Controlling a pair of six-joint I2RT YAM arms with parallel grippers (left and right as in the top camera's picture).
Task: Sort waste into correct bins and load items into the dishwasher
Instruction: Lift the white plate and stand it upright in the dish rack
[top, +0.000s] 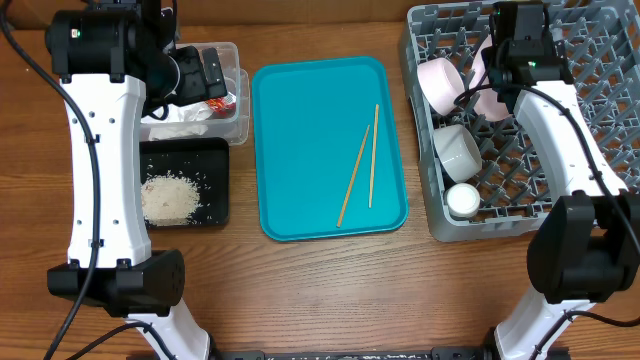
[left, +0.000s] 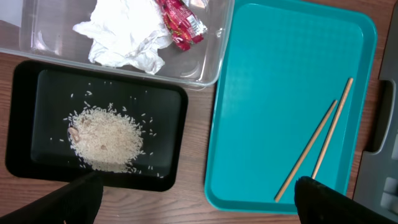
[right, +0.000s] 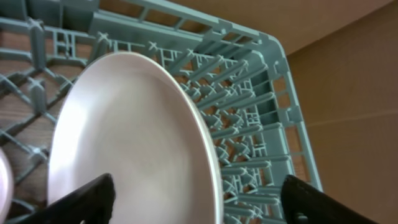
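Observation:
The crumpled white napkin (left: 127, 34) and red wrapper (left: 180, 22) lie in the clear tub (top: 232, 120). Loose rice (top: 168, 196) sits in the black tray (top: 215, 160). Two chopsticks (top: 360, 170) lie on the teal tray (top: 300, 120). The grey dish rack (top: 520, 210) holds a pinkish bowl (top: 440, 80), a grey-white bowl (top: 458, 150), a white cup (top: 462, 200) and the pink plate (right: 130, 143), which stands on edge. My left gripper (left: 199, 205) is open and empty, above the tub and the black tray. My right gripper (right: 199, 202) is open, its fingers on either side of the plate's rim.
The rack's upright pegs (right: 249, 124) stand close behind the plate. Bare wooden table (top: 330, 290) lies in front of the trays. The rack's far corner (right: 280, 56) is near the table's edge.

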